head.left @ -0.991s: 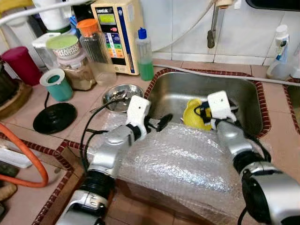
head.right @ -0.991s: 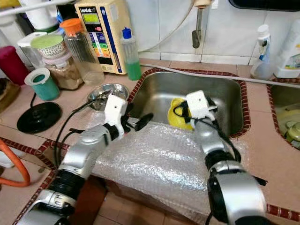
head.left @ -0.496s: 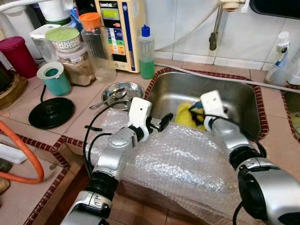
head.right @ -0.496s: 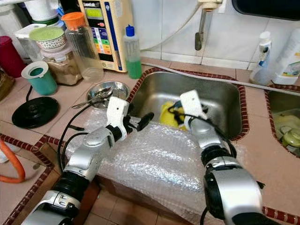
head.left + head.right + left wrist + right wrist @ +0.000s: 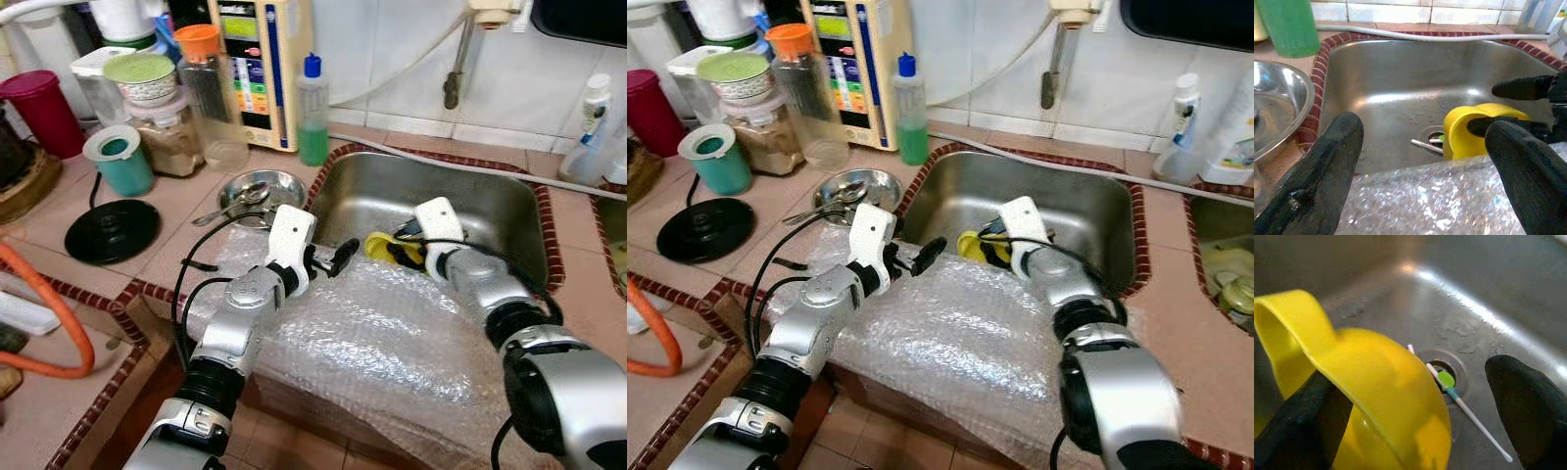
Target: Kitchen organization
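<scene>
A yellow plastic cup [image 5: 377, 245] lies tilted in the steel sink [image 5: 470, 196], close to the drain. My right gripper [image 5: 397, 250] is down in the sink at the cup. In the right wrist view one finger [image 5: 1312, 426] sits under the cup's curved wall [image 5: 1386, 382] and the other finger [image 5: 1528, 401] stands apart from it, so the gripper is open. My left gripper [image 5: 338, 257] hovers open over the bubble wrap [image 5: 392, 343] at the sink's front edge, holding nothing. A thin stick with a teal band [image 5: 1449, 382] lies across the drain.
A steel bowl with a spoon [image 5: 257, 186] sits left of the sink. Behind it stand a green soap bottle [image 5: 313, 108], jars, a teal cup [image 5: 120, 162] and a black round base [image 5: 111, 230]. A tap [image 5: 453, 88] hangs over the sink. A spray bottle [image 5: 588, 127] stands at the right.
My right gripper and the yellow cup have shifted left along the sink's front, and the cup now shows less above the bubble wrap. The left gripper has stayed put. The camera moved slightly.
</scene>
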### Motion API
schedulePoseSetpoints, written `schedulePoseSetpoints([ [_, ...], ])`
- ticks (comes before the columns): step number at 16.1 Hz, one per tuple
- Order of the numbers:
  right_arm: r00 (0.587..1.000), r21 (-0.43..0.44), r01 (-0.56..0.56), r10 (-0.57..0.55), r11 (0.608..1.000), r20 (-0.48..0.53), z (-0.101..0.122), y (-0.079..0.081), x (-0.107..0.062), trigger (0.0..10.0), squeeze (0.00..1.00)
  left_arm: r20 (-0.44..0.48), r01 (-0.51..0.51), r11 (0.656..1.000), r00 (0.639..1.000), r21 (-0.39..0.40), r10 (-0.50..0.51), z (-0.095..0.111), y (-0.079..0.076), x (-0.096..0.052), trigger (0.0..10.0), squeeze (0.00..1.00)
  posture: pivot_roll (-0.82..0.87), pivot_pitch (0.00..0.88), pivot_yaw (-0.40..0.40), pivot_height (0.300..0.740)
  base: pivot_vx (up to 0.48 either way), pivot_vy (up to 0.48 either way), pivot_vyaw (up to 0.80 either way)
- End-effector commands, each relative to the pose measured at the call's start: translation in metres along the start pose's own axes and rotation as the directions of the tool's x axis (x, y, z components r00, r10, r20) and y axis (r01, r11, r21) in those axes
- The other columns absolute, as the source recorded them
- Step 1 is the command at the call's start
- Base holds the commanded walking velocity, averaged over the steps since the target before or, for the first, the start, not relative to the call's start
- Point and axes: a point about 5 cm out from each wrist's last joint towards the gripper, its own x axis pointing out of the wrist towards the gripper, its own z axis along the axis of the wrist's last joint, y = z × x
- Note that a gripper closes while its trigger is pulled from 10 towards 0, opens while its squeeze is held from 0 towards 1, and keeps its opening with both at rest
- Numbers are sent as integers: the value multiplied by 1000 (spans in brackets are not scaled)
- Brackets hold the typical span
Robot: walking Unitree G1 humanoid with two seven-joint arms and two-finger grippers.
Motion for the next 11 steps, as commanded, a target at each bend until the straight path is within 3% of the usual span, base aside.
schedulePoseSetpoints([
  [1,999,4,35,-35,999,33,15,-9,-1,10000,1000,-16,14,1000,1000,19,-13,-2,-1,0,10000,0,51,0,43,740,0,0,0],
  [2,980,-85,182,-174,980,95,26,-23,-5,10000,1000,-17,12,1000,1000,23,-12,-3,-1,0,10000,0,51,0,46,740,0,0,0],
  [3,974,-86,202,-190,976,127,32,-24,-5,10000,1000,-21,5,1000,1000,21,-4,-3,0,-1,10000,0,52,0,52,740,0,0,0],
  [4,985,-26,125,-121,992,126,33,-18,-4,10000,1000,-21,3,1000,1000,18,-2,-3,1,-1,10000,0,52,0,52,740,0,0,0],
  [6,964,36,163,-167,986,205,38,-18,-5,10000,1000,-25,7,1000,1000,17,-7,-4,0,-1,10000,0,47,0,58,740,0,0,0],
  [8,977,61,152,-159,987,141,25,-14,-3,10000,1000,-30,19,1000,999,20,-19,-4,-2,0,10000,0,46,0,63,740,0,0,0],
  [9,990,78,94,-101,993,96,17,-8,-1,10000,1000,-34,23,999,999,23,-23,-5,-3,0,10000,0,46,0,65,740,0,0,0],
  [10,997,7,64,-64,998,32,7,-4,0,10000,1000,-39,26,999,999,23,-25,-5,-3,0,10000,0,43,0,68,740,0,0,0],
  [11,997,-8,78,-78,997,10,4,-7,-1,10000,1000,-44,29,999,999,25,-28,-6,-3,-1,10000,0,42,0,69,740,0,0,0],
])
